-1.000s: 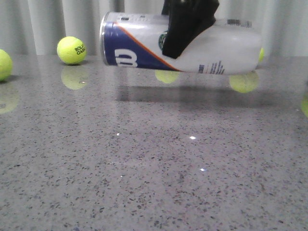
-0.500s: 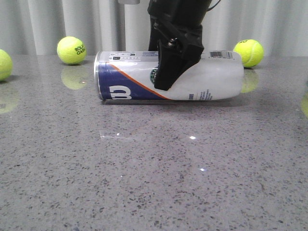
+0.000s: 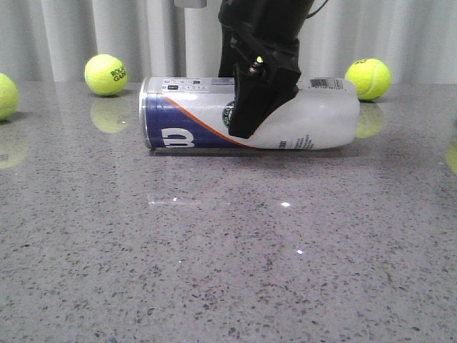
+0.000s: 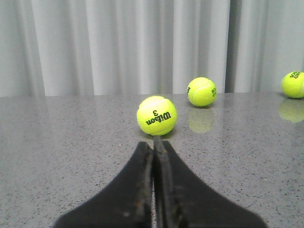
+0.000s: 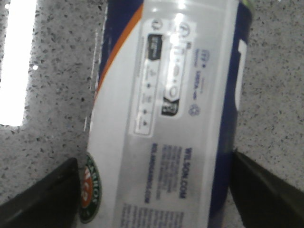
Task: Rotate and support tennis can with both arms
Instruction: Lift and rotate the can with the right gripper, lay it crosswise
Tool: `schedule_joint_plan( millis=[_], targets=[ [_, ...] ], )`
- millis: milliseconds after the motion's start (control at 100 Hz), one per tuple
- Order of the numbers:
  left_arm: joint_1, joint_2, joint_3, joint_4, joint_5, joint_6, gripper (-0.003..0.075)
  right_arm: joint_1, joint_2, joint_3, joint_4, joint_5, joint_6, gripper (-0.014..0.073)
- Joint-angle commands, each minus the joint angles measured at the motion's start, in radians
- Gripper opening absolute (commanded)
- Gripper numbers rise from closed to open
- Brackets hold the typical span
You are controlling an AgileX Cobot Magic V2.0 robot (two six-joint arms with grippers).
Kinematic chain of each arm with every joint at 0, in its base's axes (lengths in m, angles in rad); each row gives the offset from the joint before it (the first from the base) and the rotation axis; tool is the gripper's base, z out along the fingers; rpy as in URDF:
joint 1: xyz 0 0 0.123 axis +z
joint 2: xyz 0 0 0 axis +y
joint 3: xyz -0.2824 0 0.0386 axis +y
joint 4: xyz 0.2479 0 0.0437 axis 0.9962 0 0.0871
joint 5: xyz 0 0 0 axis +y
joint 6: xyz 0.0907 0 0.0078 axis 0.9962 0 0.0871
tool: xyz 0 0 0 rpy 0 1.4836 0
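in the front view the tennis can (image 3: pixel 250 113) lies on its side on the grey speckled table (image 3: pixel 228 250), long axis running left to right with the metal rim end pointing left, and the right gripper (image 3: pixel 257 100) comes down over its middle, with tennis balls (image 3: pixel 106 74) behind it near the curtain. the left wrist view shows the left gripper (image 4: pixel 154 147) with fingers pressed together, a wilson ball (image 4: pixel 156 115) just beyond the tips. in the right wrist view the can runs between the two spread fingers (image 5: pixel 42 197), one on each side; whether they touch it i cannot tell.

Low front camera faces the curtain; right wrist looks down close — both share the tennis can (image 3: pixel 250 114).
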Motion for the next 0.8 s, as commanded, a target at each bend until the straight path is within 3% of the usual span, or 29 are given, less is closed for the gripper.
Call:
schedule_joint_plan(
  millis=[0,790],
  targets=[
    [0.003,-0.040,0.049,-0.007,-0.076,-0.008,-0.0021,0.000,-0.057,-0.031,0.023,-0.029,-0.010,0.0647],
    [0.003,-0.040,0.049,-0.007,-0.076,-0.008,-0.0021,0.000,-0.082,-0.031,0.023,-0.038,0.053,0.0650]
  ],
)
